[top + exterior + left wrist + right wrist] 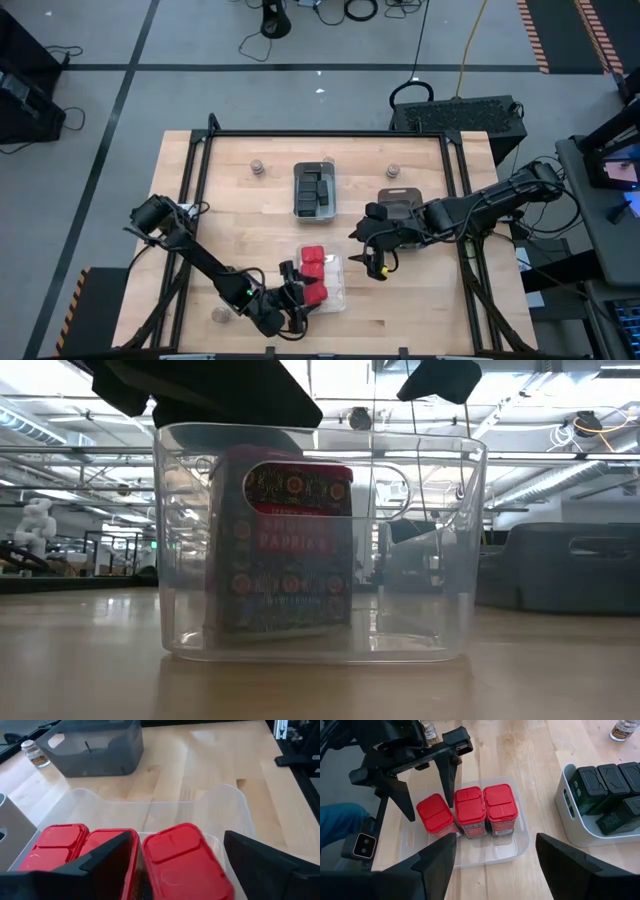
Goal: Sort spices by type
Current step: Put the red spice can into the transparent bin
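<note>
Left gripper (427, 795): we are seeing its fingers spread wide, straddling the end red block (437, 815) in the clear tray (470, 855), gripping nothing.
Red blocks: we are counting three standing upright, side by side, inside the clear tray.
Black blocks (605, 790): sitting in the grey tray (570, 827), beside the clear tray.
Right gripper (375, 262): hovering open and empty just beside the clear tray.
</note>
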Tool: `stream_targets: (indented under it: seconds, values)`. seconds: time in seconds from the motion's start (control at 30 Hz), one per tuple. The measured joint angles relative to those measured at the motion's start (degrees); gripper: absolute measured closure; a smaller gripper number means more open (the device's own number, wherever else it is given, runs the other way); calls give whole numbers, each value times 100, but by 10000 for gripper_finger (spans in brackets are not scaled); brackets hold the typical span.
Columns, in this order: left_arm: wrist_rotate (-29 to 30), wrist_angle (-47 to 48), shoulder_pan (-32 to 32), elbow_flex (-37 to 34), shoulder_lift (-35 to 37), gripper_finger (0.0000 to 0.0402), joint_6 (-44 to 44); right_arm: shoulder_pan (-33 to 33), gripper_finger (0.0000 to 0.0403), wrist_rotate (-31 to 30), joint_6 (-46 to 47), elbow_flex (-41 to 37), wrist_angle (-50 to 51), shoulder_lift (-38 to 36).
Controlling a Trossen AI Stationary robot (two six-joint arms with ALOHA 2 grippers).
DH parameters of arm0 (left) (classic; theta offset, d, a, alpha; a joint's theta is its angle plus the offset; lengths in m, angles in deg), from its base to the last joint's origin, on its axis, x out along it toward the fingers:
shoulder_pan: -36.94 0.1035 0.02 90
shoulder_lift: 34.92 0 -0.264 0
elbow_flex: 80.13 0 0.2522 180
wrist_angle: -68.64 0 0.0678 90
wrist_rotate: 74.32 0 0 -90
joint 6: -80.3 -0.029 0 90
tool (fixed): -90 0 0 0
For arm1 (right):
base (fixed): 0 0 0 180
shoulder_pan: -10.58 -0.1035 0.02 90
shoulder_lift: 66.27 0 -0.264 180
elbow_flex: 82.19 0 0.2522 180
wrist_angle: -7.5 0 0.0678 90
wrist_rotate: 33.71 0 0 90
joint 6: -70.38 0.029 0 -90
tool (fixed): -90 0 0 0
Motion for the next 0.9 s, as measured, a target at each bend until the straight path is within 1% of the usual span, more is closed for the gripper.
stream_targets:
  seconds: [0.13,0.33,0.43,0.47,0.5,0.57,0.63,0.7,0.77,0.9]
  values:
    - [66,57,-108,19,124,78,-70,0,145,0,-44,0,4,0]
    - [475,19,-327,365,588,93,-885,0,145,2,-38,0,41,2]
    - [519,21,-340,545,842,106,-1013,-19,145,2,-40,0,39,2]
    - [373,38,-337,575,923,112,-936,-38,145,1,-38,0,39,2]
    - [77,50,-295,604,985,120,-762,-61,145,0,-38,0,37,2]
    - [-967,20,-126,657,1034,144,-212,-122,145,0,-40,0,37,2]
    - [-1976,58,62,680,1014,179,405,-176,145,0,-40,0,18,2]
    - [-2687,60,239,726,902,221,910,-223,145,0,-40,0,9,4]
    - [-3051,93,318,744,826,266,1039,-256,145,-23,-40,0,0,4]
    - [-3172,221,393,868,752,352,1063,-322,145,-42,14,0,-3,4]
